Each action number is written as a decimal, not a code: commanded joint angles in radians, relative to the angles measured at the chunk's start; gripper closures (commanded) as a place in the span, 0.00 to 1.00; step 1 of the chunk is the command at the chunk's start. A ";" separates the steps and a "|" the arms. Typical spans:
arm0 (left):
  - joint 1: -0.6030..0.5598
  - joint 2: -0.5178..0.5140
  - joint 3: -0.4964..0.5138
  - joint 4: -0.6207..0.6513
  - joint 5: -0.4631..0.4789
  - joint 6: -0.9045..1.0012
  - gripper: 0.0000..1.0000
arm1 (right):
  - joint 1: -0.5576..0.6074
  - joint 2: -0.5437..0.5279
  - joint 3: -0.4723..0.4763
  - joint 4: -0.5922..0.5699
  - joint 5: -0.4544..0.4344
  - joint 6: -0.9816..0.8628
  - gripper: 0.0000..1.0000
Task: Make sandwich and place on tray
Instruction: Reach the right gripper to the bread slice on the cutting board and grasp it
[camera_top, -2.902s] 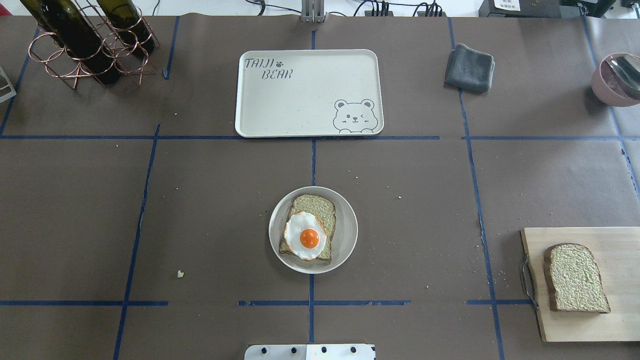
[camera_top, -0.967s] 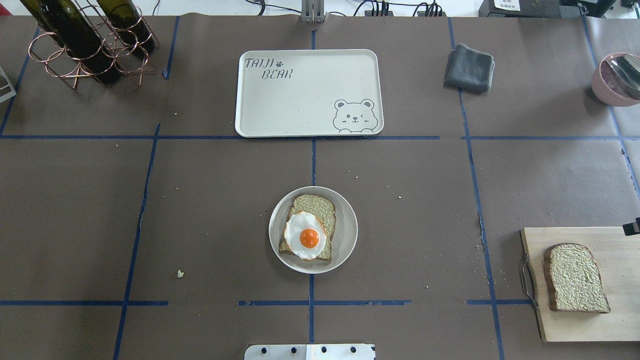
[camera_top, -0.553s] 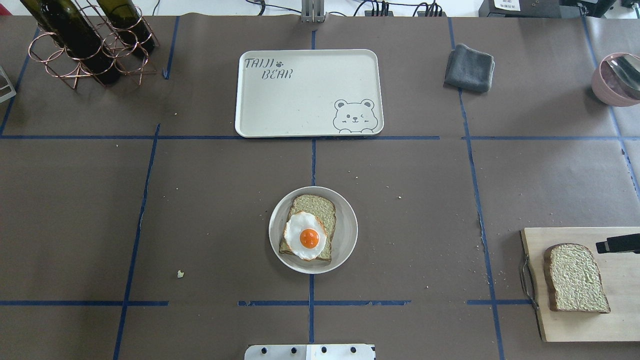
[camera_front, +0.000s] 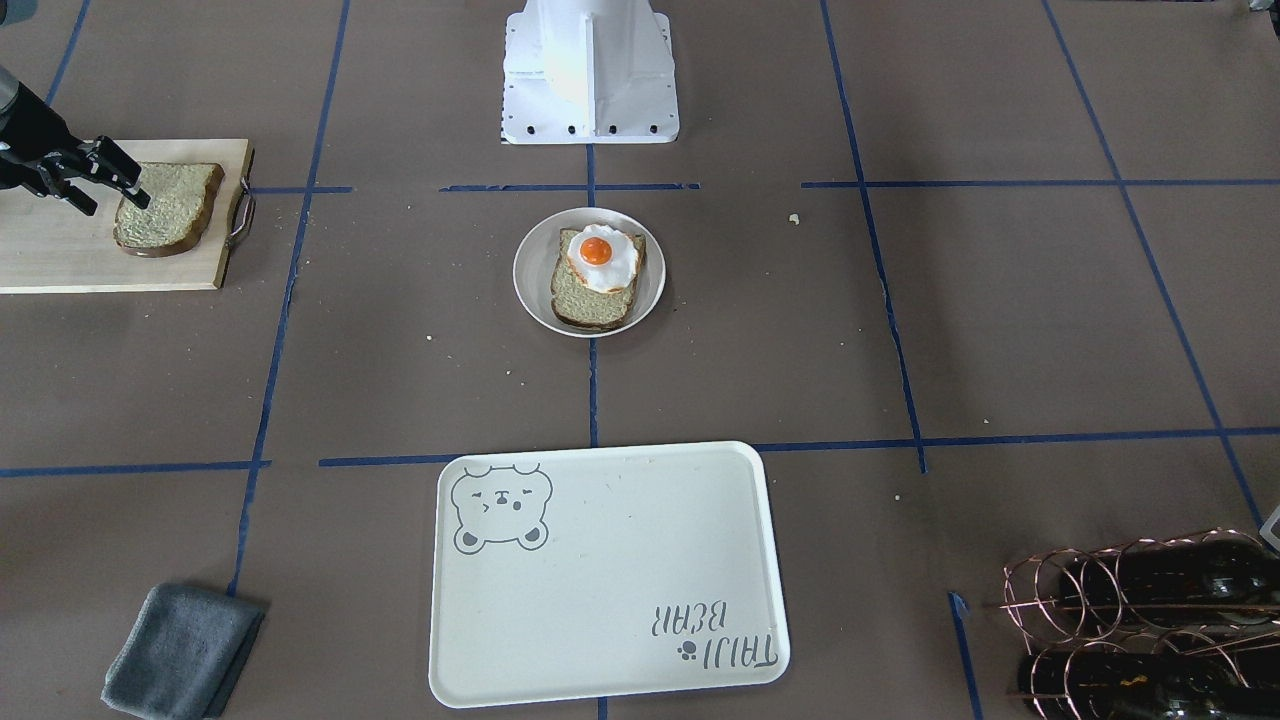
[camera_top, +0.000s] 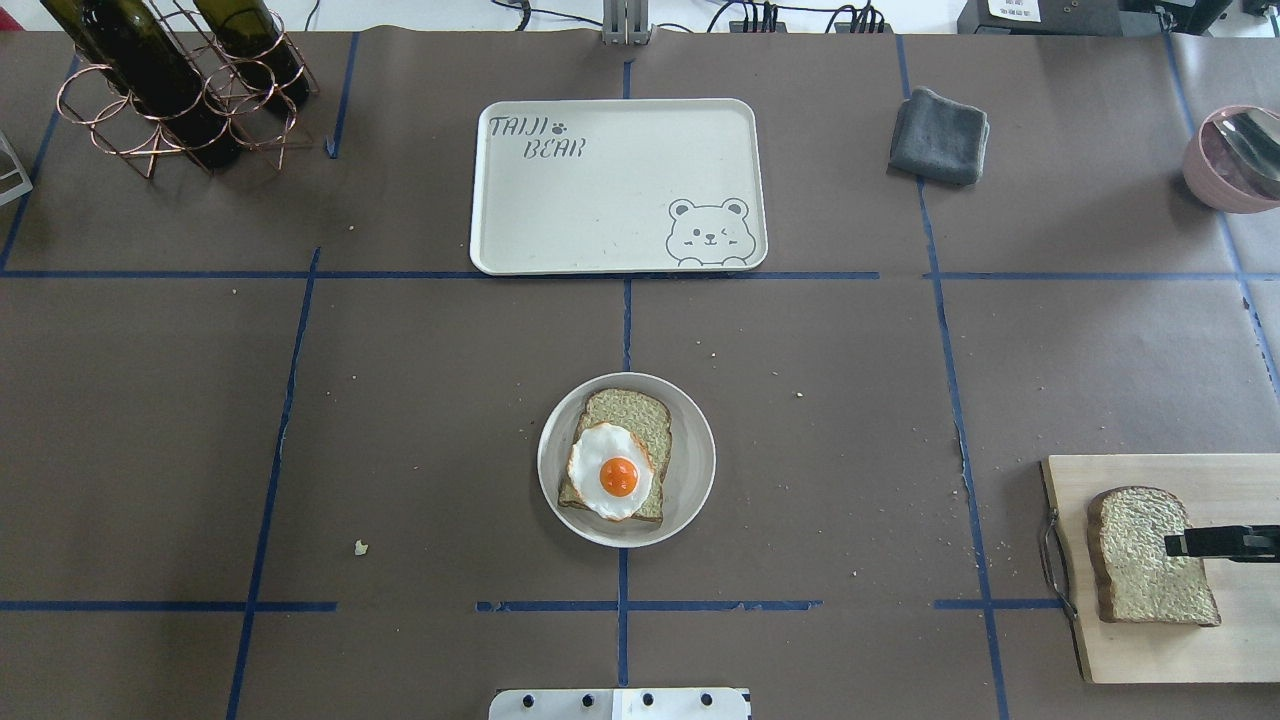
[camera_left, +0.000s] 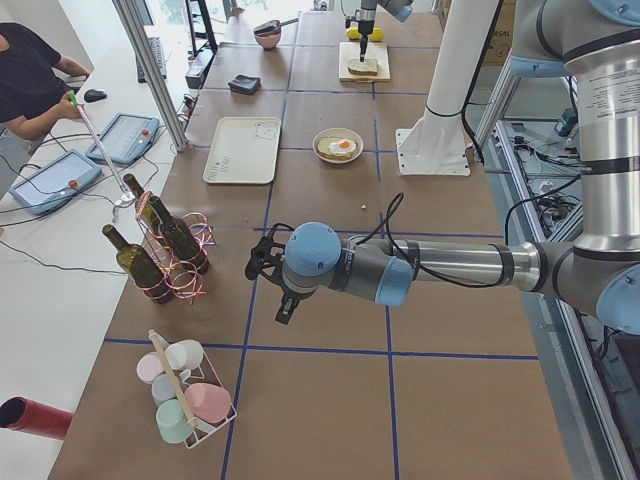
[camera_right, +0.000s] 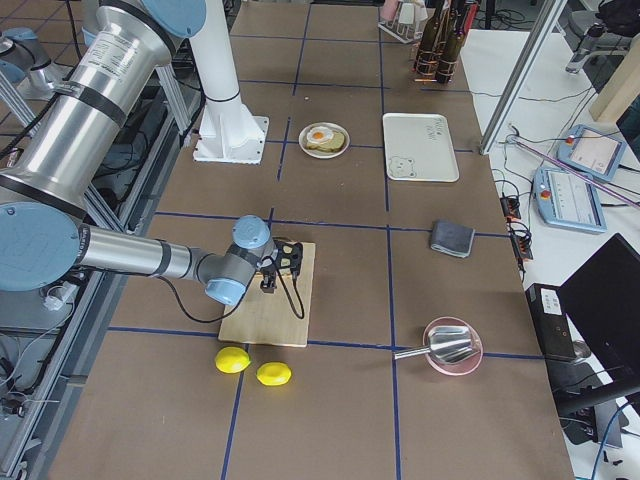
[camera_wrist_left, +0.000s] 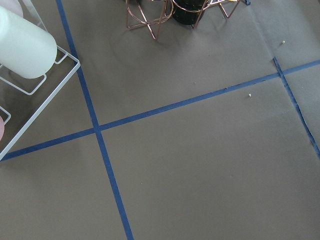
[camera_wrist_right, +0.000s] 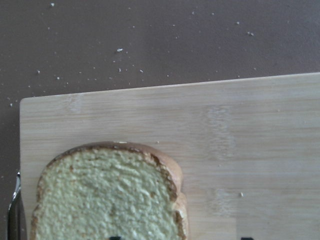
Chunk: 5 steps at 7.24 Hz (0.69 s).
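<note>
Now the right gripper (camera_top: 1208, 543) has swung in over the loose bread slice (camera_top: 1130, 560) on the cutting board (camera_top: 1150, 650), fingers spread and empty, ready to grasp.

Egg (camera_top: 612, 470) atop bread (camera_top: 642, 410) on plate (camera_top: 696, 470)

The light is bright and even and comes from above. Shadows are soft and short, like the faint one beside the grey cloth (camera_top: 940, 135). The white robot base (camera_front: 590, 60) is bright but keeps its detail. The right wrist view is a little soft on the slice of bread (camera_wrist_right: 105, 200). Both side views show wide-angle distortion toward their edges.
</note>
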 joint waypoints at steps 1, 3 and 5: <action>0.000 0.002 0.000 0.000 0.002 0.002 0.00 | -0.012 0.005 -0.013 0.018 -0.002 0.034 0.49; 0.000 0.003 0.006 0.000 0.003 0.003 0.00 | -0.023 0.016 -0.007 0.018 -0.001 0.040 0.80; 0.000 0.003 0.006 -0.002 0.003 0.002 0.00 | -0.031 0.016 0.012 0.018 -0.001 0.040 1.00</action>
